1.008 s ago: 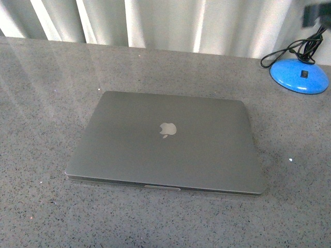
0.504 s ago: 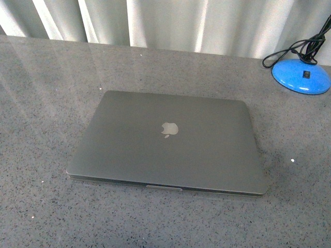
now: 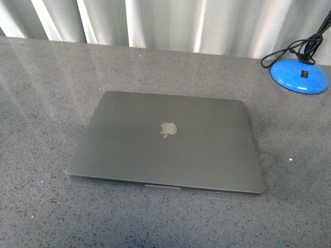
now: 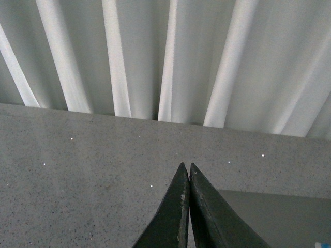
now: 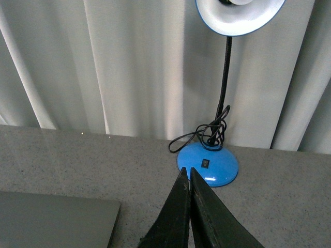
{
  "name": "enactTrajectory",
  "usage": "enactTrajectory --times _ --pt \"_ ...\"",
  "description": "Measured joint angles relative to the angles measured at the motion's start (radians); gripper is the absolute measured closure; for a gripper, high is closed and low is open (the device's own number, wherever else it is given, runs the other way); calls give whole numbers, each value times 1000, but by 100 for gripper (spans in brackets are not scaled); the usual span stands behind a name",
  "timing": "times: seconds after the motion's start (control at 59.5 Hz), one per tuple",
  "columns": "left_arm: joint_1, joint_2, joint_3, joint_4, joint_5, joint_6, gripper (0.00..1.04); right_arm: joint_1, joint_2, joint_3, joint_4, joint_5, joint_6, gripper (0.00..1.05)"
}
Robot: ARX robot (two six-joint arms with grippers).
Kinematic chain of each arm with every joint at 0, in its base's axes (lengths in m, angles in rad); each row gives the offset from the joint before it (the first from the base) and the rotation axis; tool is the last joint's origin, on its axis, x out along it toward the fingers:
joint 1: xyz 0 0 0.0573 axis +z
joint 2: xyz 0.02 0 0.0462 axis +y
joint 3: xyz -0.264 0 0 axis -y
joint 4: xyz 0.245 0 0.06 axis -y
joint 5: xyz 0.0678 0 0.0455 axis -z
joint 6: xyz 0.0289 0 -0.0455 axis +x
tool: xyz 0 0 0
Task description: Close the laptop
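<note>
The grey speckled table (image 3: 36, 103) filled the front view, with white curtains (image 3: 170, 23) across the top edge. The laptop (image 3: 168, 142) lay flat in the centre of the frame, lid fully down, its pale apple logo (image 3: 167, 129) facing up and its front edge toward the bottom of the frame. At the upper right of the frame sat the blue lamp base (image 3: 300, 75), well apart from the laptop, with a black cord (image 3: 289, 50) looped beside it. Neither arm appeared in the front view.

In the left wrist view, the left gripper (image 4: 187, 170) had its dark fingers pressed together, holding nothing, above bare table with a corner of the laptop at lower right. In the right wrist view, the right gripper (image 5: 186, 175) was likewise pressed together and empty, with the lamp base just beyond its tips and the lamp shade (image 5: 239, 14) at the top.
</note>
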Motion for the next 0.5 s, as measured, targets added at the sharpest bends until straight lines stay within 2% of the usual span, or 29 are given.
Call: enactTrajectory --times 0.084,0.235,0.353,0.504 --pt "0 -51 -31 -25 0 2 101 -47 -57 -27 -31 -66 1 104" --pt "0 -153 -77 -81 0 2 101 -74 -106 -90 -10 -69 2 104" --pt "0 -179 -121 -49 0 3 101 -74 -191 -117 -80 -73 2 104" --pt "0 -286 -154 -140 0 3 101 -74 -319 -123 -188 -72 2 104"
